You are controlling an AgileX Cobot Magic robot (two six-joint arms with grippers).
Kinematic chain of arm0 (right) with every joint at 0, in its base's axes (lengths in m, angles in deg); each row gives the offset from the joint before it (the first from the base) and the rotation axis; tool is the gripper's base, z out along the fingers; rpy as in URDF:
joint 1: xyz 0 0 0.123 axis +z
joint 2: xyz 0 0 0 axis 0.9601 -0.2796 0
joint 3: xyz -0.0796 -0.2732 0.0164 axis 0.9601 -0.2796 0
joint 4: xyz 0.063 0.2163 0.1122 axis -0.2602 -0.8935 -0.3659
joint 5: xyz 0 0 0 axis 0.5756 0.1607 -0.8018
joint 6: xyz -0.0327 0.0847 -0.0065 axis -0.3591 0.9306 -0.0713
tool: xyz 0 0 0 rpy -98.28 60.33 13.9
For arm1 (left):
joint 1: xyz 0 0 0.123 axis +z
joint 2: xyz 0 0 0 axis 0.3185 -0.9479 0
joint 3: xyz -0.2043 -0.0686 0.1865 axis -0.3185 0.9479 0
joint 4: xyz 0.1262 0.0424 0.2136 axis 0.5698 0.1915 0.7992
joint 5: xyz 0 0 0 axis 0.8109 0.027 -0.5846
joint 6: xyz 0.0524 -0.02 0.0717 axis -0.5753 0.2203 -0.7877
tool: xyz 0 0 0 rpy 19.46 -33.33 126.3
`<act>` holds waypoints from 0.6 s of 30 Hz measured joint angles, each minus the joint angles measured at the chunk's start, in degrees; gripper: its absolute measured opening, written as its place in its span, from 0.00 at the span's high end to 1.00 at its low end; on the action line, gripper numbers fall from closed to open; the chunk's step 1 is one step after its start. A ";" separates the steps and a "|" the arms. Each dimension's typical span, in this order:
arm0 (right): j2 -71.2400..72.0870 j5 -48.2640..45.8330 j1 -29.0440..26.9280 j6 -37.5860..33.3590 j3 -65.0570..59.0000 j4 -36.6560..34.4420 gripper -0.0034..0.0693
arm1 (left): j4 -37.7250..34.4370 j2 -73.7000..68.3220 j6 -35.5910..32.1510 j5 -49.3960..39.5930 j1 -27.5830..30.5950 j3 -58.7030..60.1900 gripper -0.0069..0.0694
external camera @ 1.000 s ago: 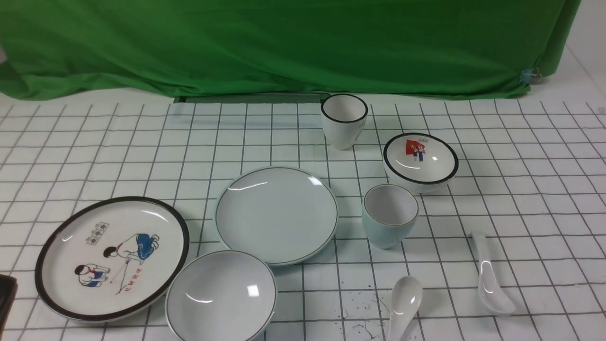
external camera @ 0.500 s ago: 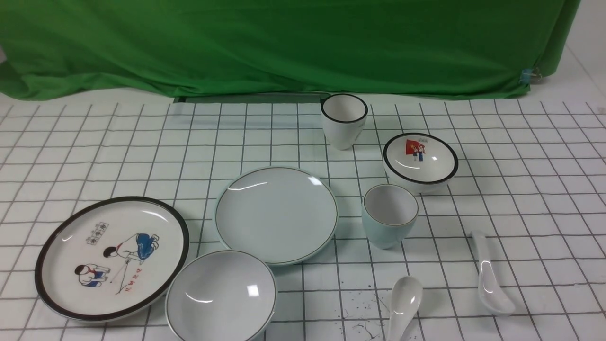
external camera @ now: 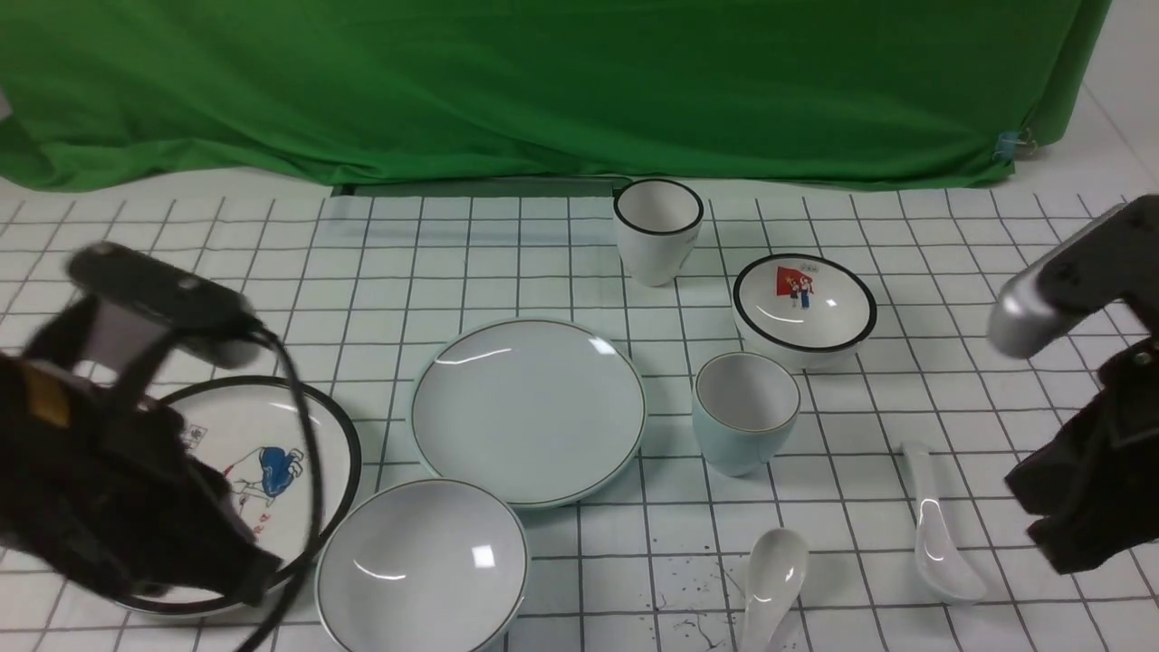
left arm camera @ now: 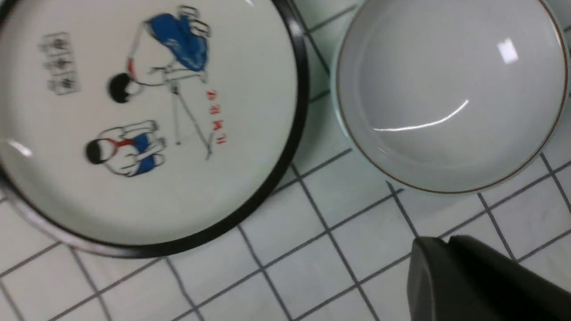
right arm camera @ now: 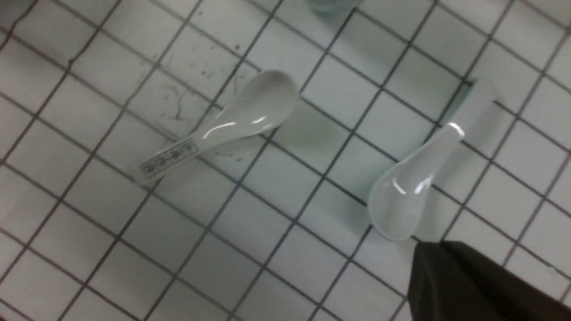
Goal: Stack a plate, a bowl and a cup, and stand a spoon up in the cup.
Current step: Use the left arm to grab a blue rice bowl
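I am watching both arms swing into the front view, where a second ago only crockery was showing on the bench (external camera: pixel 453 263). The left arm is coming in low and blurred, covering part of the picture plate (external camera: pixel 272 426). The left claw (left arm camera: pixel 441 249) is pressed together and holding nothing, hanging over bare grid squares just beside the rim of the bowl (external camera: pixel 422 566). The right arm is entering from the right edge. The right claw (right arm camera: pixel 446 258) is also pressed together and empty, hovering near the scoop end of the spoon (external camera: pixel 937 543), which is lying flat to the right of the cup (external camera: pixel 745 409). A second spoon (external camera: pixel 774 580), with printing on its handle, is lying nearer the front edge, apart from the first.

No dish is shifting. The plate (external camera: pixel 528 409) is sitting mid-bench. The bowl is lying close in front of it, and I cannot tell whether their rims are touching. The cup is standing upright just right of the plate.

Nothing is stacked yet, so I am judging the task as only beginning. The left arm seems to be lining up on the bowl and the right arm on the spoon. Both claws will need to spread before gripping anything.
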 joint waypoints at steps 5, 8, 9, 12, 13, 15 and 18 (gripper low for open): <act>-2.49 0.79 2.64 0.00 0.00 0.00 0.93 | 1.28 -9.68 4.18 4.69 -2.36 0.00 0.80; -2.54 1.48 2.75 -0.06 0.00 0.07 0.93 | 1.60 -13.37 5.27 6.92 -2.48 0.00 0.69; -2.54 1.80 2.82 -0.29 0.00 0.13 0.93 | 1.75 -15.40 5.66 8.73 -2.53 0.00 0.62; -2.54 2.74 2.88 -0.78 0.00 0.18 0.93 | 1.88 -19.04 7.12 12.70 -2.53 0.00 0.46; -2.54 3.01 2.88 -0.84 0.00 0.18 0.93 | 2.01 -20.22 7.92 14.01 -2.53 0.00 0.42; -2.54 3.38 2.88 -0.89 0.00 0.18 0.93 | 2.39 -22.58 9.36 16.20 -2.53 0.00 0.37; -2.54 3.56 2.88 -0.91 0.00 0.18 0.93 | 2.39 -24.63 9.70 17.05 -2.53 0.00 0.36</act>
